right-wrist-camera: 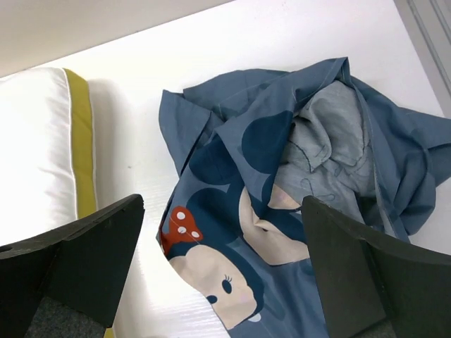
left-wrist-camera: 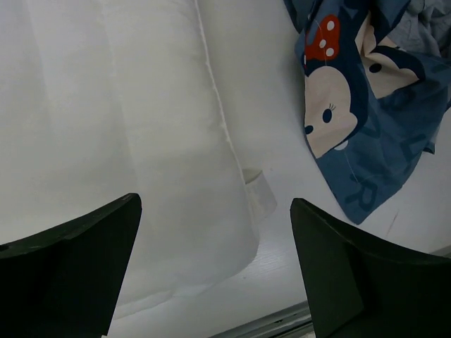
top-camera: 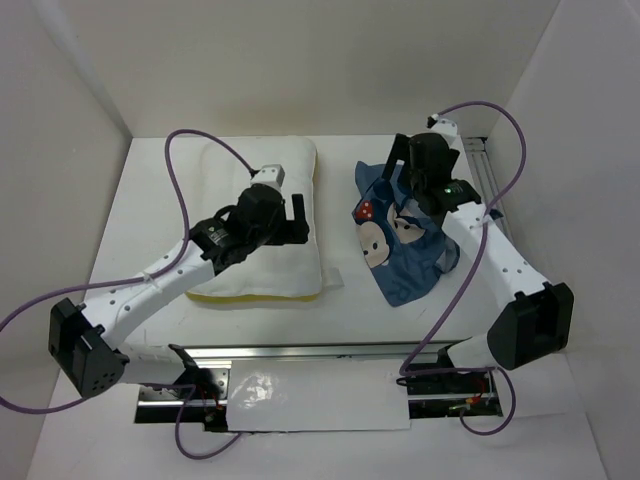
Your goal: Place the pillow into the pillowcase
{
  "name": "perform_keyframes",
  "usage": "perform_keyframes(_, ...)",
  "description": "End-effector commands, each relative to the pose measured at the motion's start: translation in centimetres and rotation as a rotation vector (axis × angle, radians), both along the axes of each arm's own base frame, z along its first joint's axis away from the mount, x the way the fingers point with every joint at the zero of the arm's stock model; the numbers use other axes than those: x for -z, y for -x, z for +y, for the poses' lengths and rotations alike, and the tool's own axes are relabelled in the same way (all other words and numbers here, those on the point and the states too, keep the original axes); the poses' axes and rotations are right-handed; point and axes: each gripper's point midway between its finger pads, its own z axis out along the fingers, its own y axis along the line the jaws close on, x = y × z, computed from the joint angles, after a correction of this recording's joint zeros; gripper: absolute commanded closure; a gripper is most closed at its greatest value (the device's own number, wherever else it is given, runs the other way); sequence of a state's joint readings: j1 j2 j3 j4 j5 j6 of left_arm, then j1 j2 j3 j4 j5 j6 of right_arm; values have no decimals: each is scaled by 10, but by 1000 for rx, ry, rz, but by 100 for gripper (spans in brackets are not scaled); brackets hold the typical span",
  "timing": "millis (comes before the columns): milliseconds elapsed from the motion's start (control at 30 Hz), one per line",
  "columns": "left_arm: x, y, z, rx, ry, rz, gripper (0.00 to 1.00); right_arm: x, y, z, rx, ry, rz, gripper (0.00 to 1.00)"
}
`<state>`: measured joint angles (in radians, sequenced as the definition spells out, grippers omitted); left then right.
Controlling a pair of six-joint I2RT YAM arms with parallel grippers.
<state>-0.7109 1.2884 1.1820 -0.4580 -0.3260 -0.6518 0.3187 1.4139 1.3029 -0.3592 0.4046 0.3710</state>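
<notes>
Left pincer point(left-wrist-camera: 215, 205) is wide open over the pillow point(top-camera: 292, 262) on the bench's point(top-camera: 350, 318) left side. Right pincer point(right-wrist-camera: 222, 204) gapes too, above the crumpled pillowcase point(top-camera: 408, 268) near the right edge.

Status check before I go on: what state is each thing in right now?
pillow: lying flat, outside the pillowcase, not held.
pillowcase: crumpled in a heap beside the pillow, apart from it, not held.
left hand: open, empty, over the pillow.
right hand: open, empty, over the pillowcase.
</notes>
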Motion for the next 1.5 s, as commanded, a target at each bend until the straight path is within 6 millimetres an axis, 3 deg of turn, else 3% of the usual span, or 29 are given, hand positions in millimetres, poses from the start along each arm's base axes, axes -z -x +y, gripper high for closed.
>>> perform_keyframes(0,-12,-8,-26,89,48,-42,0,-15,-3,1,8,-13,-71,0)
perform_keyframes(167,15,-19,-63,174,39,22,0,13,8,-16,79,49,1,0)
perform_keyframes(200,11,-21,-80,212,70,14,0,20,10,-32,197,53,4,0)
perform_keyframes(233,28,-22,-98,258,72,55,0,29,18,-46,274,56,34,0)
perform_keyframes(300,40,-25,-115,299,64,75,0,38,25,-70,347,105,76,0)
perform_keyframes(333,32,-29,-130,320,84,57,0,50,26,-86,387,123,120,0)
perform_keyframes(367,54,-36,-137,318,58,93,0,51,24,-92,393,114,131,0)
perform_keyframes(433,52,-47,-159,339,74,79,0,61,19,-111,417,108,168,0)
perform_keyframes(467,75,-52,-164,342,39,115,0,58,14,-115,401,111,172,0)
perform_keyframes(500,69,-61,-173,343,51,98,0,66,9,-115,352,117,210,0)
perform_keyframes(600,95,-76,-188,336,36,132,0,68,-21,-115,243,91,168,0)
perform_keyframes(667,103,-82,-198,337,47,138,0,57,-43,-118,211,60,111,0)
perform_keyframes(700,102,-89,-202,329,51,121,0,69,-55,-112,138,60,132,0)
perform_keyframes(733,120,-92,-205,321,41,147,1,70,-64,-113,132,51,129,0)
perform_keyframes(767,126,-95,-205,307,26,150,3,57,-78,-118,128,54,100,0)
perform_keyframes(800,123,-103,-208,294,26,130,7,74,-90,-116,100,63,133,0)
perform_keyframes(833,138,-104,-208,292,8,154,9,75,-98,-122,106,72,133,0)
perform_keyframes(867,145,-103,-208,291,0,164,12,60,-112,-122,107,70,95,0)
perform_keyframes(900,146,-107,-209,283,-3,158,13,64,-119,-127,90,86,109,0)
perform_keyframes(933,151,-108,-208,269,-8,164,13,81,-130,-119,42,71,135,0)
perform_keyframes(967,158,-109,-209,268,-12,170,15,71,-140,-119,17,66,122,0)
perform_keyframes(1033,158,-115,-216,263,8,157,15,89,-152,-103,-81,39,150,0)
perform_keyframes(1100,161,-116,-223,282,25,160,22,87,-163,-91,-155,21,118,0)
perform_keyframes(1167,163,-118,-228,293,44,148,46,86,-169,-71,-303,20,73,0)
perform_keyframes(1233,165,-112,-222,292,34,161,100,86,-166,-48,-498,63,28,0)
perform_keyframes(1333,155,-104,-205,266,28,134,100,89,-159,-12,-707,136,-35,0)
perform_keyframes(1367,155,-87,-187,265,18,145,100,88,-157,-3,-741,144,-43,0)
perform_keyframes(1433,148,-72,-178,277,58,133,100,91,-158,20,-777,182,-43,0)
perform_keyframes(1467,166,-54,-164,281,46,180,100,100,-160,25,-777,200,-21,0)
